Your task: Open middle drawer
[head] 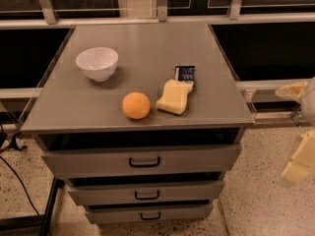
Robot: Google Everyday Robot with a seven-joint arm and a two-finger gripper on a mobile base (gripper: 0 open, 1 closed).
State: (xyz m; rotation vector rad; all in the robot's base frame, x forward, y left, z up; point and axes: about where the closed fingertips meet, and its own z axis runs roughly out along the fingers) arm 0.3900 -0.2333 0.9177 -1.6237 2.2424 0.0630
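The grey cabinet has three flat-fronted drawers with small black bar handles. The middle drawer (187,190) is shut, between the taller top drawer (197,159) and the lowest drawer (182,212). My gripper (296,127) hangs at the far right edge of the camera view, beside the cabinet's right side a little above cabinet-top height and well apart from the handles. Its two cream fingers (298,162) stand apart with nothing between them.
On the cabinet top (147,53) sit a white bowl (97,63), an orange (136,105), a yellow sponge (173,97) and a small dark packet (185,73). Black cables (15,176) and a stand leg lie on the speckled floor at the left. A railing runs behind.
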